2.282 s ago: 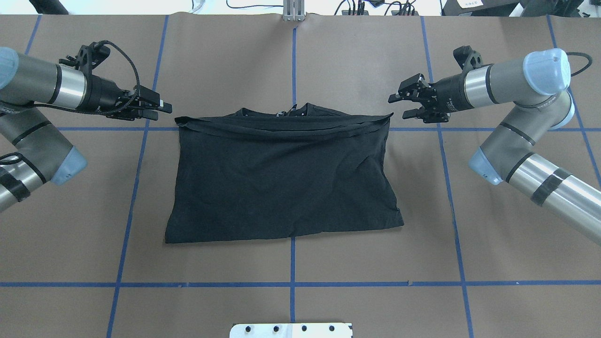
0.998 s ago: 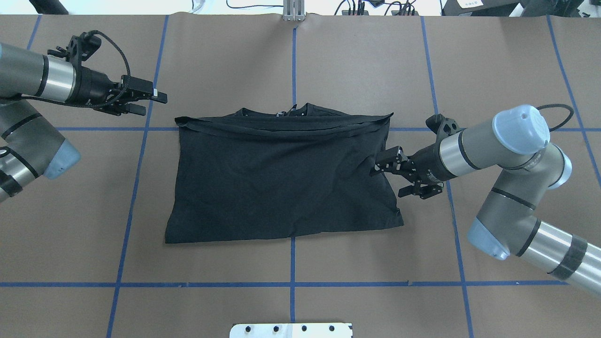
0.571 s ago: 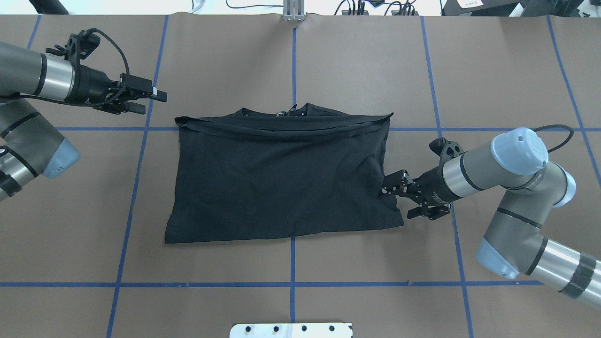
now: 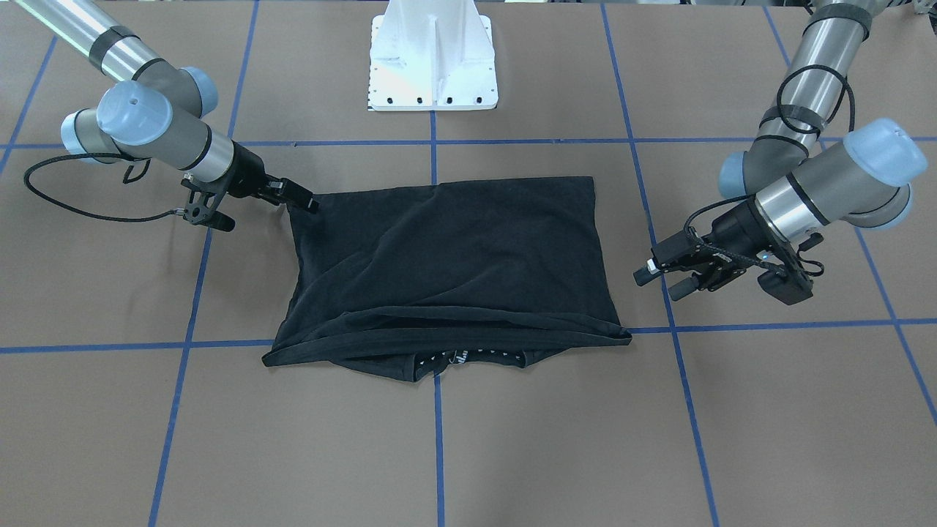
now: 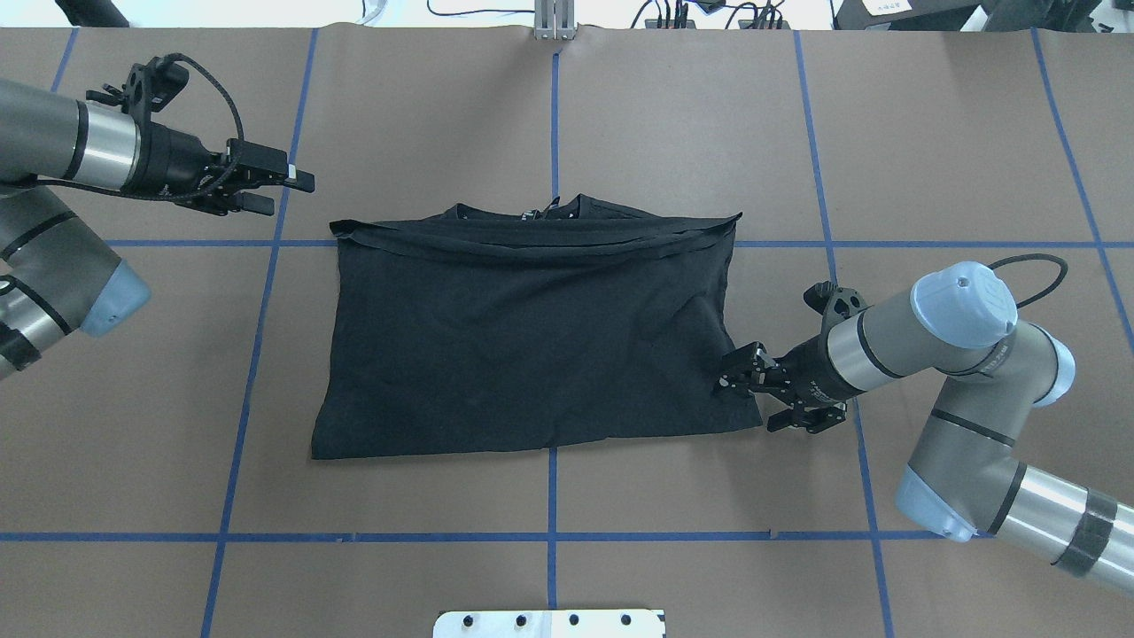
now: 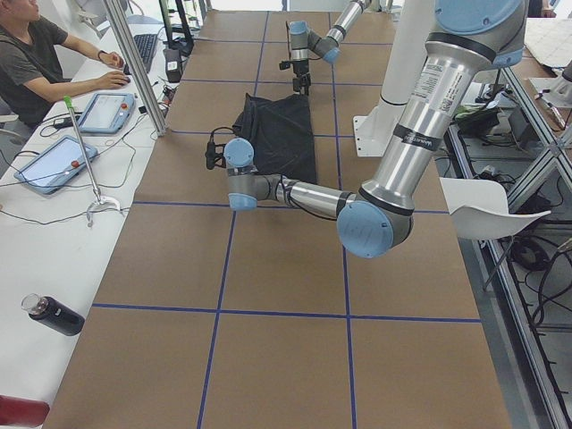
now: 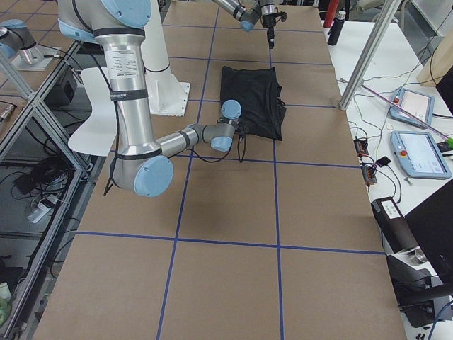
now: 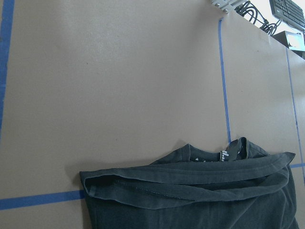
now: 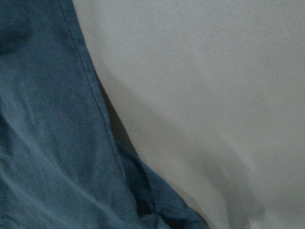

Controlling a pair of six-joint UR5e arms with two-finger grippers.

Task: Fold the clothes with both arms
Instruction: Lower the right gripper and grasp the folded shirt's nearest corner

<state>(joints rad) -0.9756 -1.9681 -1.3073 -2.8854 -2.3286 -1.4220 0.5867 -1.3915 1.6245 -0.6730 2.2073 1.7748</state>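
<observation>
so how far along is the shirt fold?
Done: the T-shirt lies folded once across, its hem edge laid up by the collar at the far side. In hand: the right gripper is at the shirt's near right corner, jaws open, no grasp yet; the left gripper hovers open off the far left corner, clear of the cloth. Left: probably grip the corners and make the remaining folds.

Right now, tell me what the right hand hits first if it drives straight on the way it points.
The black T-shirt. The right hand is open and points at the shirt's corner nearest the robot on its right, with one finger over the cloth's edge. Whether it touches yet is unclear.
</observation>
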